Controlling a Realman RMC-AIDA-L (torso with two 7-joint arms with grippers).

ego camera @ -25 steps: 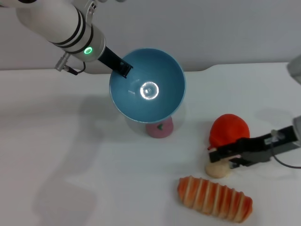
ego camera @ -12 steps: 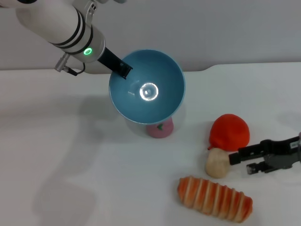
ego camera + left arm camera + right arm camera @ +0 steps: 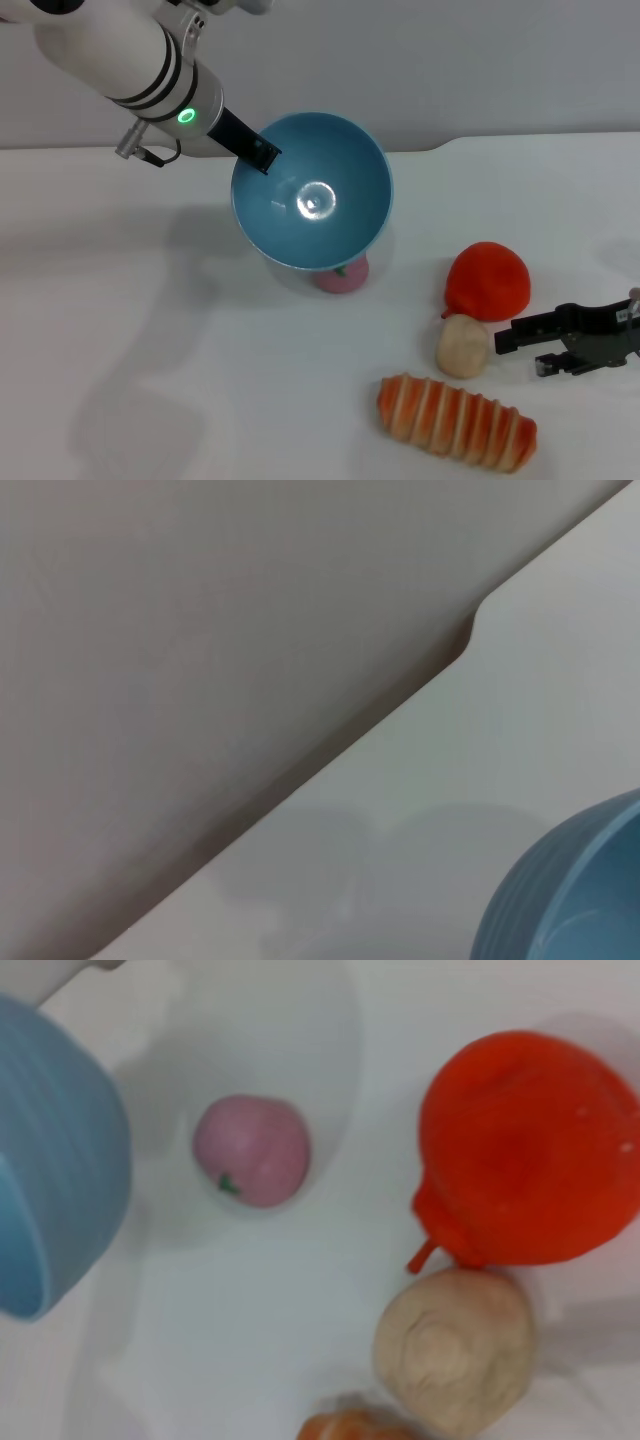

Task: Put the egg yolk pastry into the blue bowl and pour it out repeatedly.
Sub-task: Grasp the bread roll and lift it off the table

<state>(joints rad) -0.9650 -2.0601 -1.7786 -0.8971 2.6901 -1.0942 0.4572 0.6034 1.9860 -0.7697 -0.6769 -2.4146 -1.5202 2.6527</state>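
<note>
Up at the left, the left gripper [image 3: 262, 155] is clamping the rim of the bowl [image 3: 312, 190], holding it raised off the table [image 3: 140, 330] and tilted so its glossy, smooth light-blue inside is facing the head camera, a bright highlight sitting near its centre. Nothing is lying inside it. Beneath the bowl's lower edge, a pink ball [image 3: 342, 275] is peeking out, round and matte, with a small green mark showing in the right wrist view [image 3: 228, 1184]. Low at the right, the right gripper [image 3: 525, 345] is hovering close to the table with its black fingers [image 3: 540, 324] spread apart and gripping nothing. Just off its fingertips, toward the left, the pastry [image 3: 462, 346] is resting on the table, a small pale beige lump, roundish and dull-surfaced, with faint creases across its top in the right wrist view [image 3: 455, 1350]. No fingertip is touching it. Just beyond the pastry, pressing against it, a red fruit [image 3: 488, 281] is sitting, larger, smooth and rounded, with a small pointed nub at its lower edge [image 3: 425, 1255]. On the near side of the gripper and the pastry, a loaf [image 3: 456, 421] is lying at a slant, long and orange with pale ridged stripes across its crust. The table itself is plain white and matte.
</note>
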